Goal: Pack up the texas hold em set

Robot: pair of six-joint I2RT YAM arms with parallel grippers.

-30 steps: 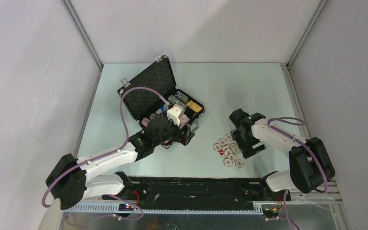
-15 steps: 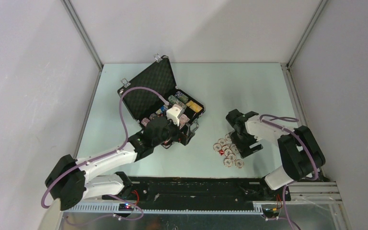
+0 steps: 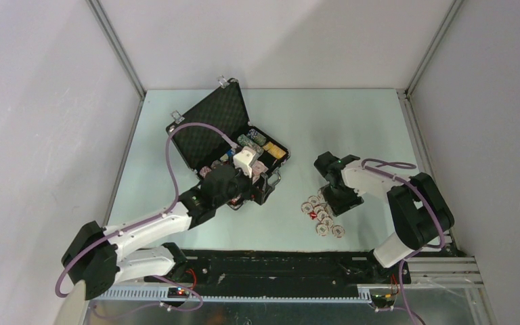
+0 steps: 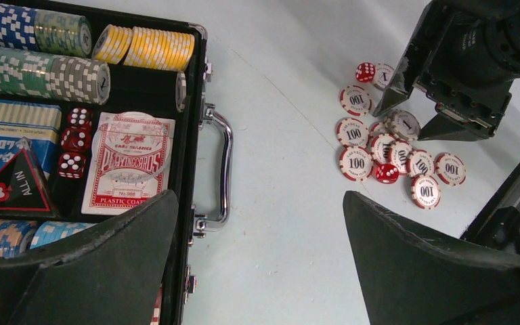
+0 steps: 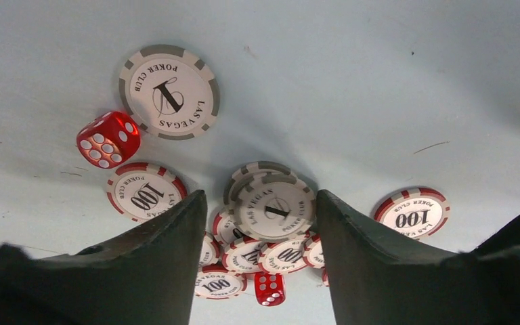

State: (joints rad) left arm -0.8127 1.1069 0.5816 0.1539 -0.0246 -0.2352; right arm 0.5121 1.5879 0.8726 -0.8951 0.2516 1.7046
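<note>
Out on the open bench (image 3: 365, 122), well to the right of the case (image 3: 211, 128), we had the right pincer (image 5: 259, 196) low over the scatter of loose pieces. Its jaws were parted and set either side of a small stack of grey chips (image 5: 271, 206). One finger looked to be right at the stack's rim and a sliver of gap showed at the other, so by our reading the pincer was open around the stack and not yet gripping it. Around it lay the red-and-white chips (image 4: 357, 162), a lone grey chip (image 5: 169, 91) and two red dice (image 5: 108, 139), all flat on the bench.

Over at the case the lid stood up. Rows of chips (image 4: 40, 74) and a card deck (image 4: 128, 162) sat in their slots. The left pincer (image 4: 258, 196) hung wide open and empty above the front edge by the silver handle (image 4: 227, 169).

We judged this to be the gathering step: loose chips off the bench and into the case, with plenty left to go. The next move called for the jaws to close squarely on the stack's edges. The stack was low and a little staggered, so a skewed pinch could have fanned it out. After that it needed a clean lift and a carry across to a free slot.
</note>
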